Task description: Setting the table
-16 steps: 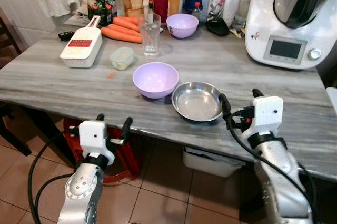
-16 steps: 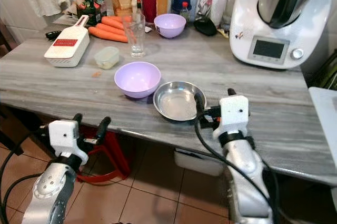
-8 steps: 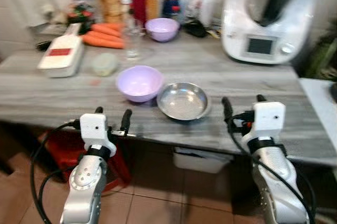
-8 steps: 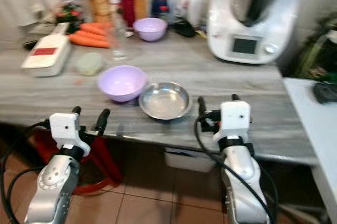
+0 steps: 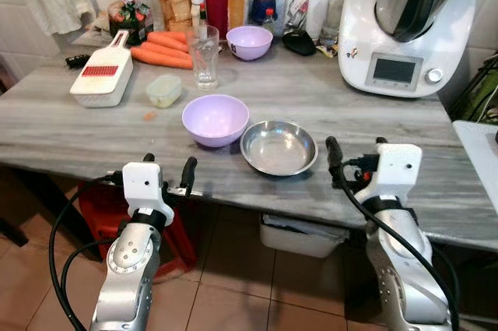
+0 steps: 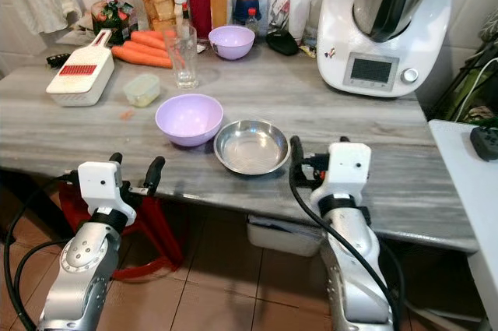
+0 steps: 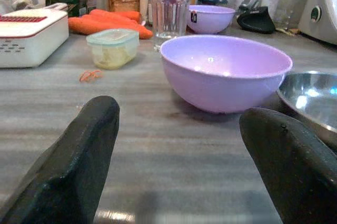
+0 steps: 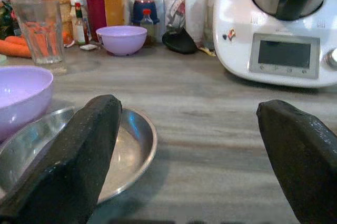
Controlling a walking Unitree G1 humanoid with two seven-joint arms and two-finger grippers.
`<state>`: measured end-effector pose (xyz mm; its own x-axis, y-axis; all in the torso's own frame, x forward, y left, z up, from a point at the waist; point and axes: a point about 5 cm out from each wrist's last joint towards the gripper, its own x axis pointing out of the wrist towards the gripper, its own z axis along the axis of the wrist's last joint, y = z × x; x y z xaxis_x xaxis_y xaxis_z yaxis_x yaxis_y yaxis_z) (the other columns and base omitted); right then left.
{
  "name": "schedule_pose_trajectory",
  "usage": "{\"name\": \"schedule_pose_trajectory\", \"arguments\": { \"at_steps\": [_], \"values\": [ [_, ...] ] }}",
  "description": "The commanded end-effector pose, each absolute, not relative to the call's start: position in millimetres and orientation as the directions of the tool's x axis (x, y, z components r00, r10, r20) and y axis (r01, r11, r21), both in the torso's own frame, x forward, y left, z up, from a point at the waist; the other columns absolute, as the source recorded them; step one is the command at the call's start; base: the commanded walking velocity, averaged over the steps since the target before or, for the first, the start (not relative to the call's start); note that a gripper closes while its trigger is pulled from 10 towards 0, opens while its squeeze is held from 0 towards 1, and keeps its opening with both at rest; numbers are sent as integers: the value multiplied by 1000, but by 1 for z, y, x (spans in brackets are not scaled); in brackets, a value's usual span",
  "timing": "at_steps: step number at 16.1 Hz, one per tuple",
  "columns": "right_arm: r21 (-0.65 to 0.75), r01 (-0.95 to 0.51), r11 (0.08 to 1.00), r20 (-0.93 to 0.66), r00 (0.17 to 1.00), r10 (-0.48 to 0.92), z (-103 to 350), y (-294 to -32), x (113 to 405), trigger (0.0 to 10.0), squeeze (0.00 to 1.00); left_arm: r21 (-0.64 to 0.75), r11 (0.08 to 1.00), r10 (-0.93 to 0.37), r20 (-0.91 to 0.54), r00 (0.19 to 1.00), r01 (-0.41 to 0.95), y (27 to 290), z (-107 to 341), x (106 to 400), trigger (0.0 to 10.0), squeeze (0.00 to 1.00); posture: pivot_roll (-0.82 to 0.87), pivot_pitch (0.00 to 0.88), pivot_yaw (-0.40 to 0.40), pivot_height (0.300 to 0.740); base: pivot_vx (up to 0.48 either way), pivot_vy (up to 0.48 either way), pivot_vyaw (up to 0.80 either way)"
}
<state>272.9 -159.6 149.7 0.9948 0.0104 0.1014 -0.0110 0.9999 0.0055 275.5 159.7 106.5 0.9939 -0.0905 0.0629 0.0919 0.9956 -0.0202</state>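
Observation:
A lilac bowl (image 5: pixel 215 119) and a shallow steel bowl (image 5: pixel 278 147) sit side by side near the front edge of the grey table (image 5: pixel 93 128). A smaller lilac bowl (image 5: pixel 249 41) and a clear glass (image 5: pixel 204 56) stand farther back. My left gripper (image 5: pixel 169 164) hangs open at the table's front edge, level with the lilac bowl (image 7: pixel 225 71) and short of it. My right gripper (image 5: pixel 356 146) is open too, just right of the steel bowl (image 8: pixel 126 145), its left finger close to the rim. Nothing is between either pair of fingers.
A white slicer (image 5: pixel 102 75), a small lidded tub (image 5: pixel 164 89) and carrots (image 5: pixel 163 49) lie at the left. Jars and bottles line the back wall. A big white kitchen machine (image 5: pixel 408 23) stands at the back right. A red stool (image 5: pixel 101 206) and a white bin (image 5: pixel 303 234) are under the table.
The camera swung and steadied, so the whole scene shifted. Both grippers stay open at the table's front edge; the bowls have not moved.

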Motion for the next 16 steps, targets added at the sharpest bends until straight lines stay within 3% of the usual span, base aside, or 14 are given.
{"name": "schedule_pose_trajectory", "arguments": {
  "at_steps": [1, 7, 12, 16],
  "values": [
    [14, 8, 1000, 89, 996, -9, 147, -164, 271, 10000, 0, -10, 996, -93, 53, 994, 93, 161, 105, 276, 10000, 0, -52, 6, 24, 740, -266, 0, 0],
    [46, -37, 998, 63, 997, 34, 145, -165, 271, 10000, 0, -8, 995, -101, 54, 993, 102, 159, 106, 279, 10000, 0, -54, 5, 25, 740, -286, 0, 0],
    [50, 53, 997, 19, 998, -54, 139, -170, 277, 10000, 0, -2, 993, -122, 63, 991, 122, 156, 108, 285, 10000, 0, -63, 2, 38, 740, -291, 0, 0],
    [160, -64, 985, 26, 998, 60, 140, -160, 274, 10000, 0, 5, 992, -128, 63, 990, 128, 156, 108, 285, 10000, 0, -60, 4, 42, 740, -292, 0, 0]
  ]
}}
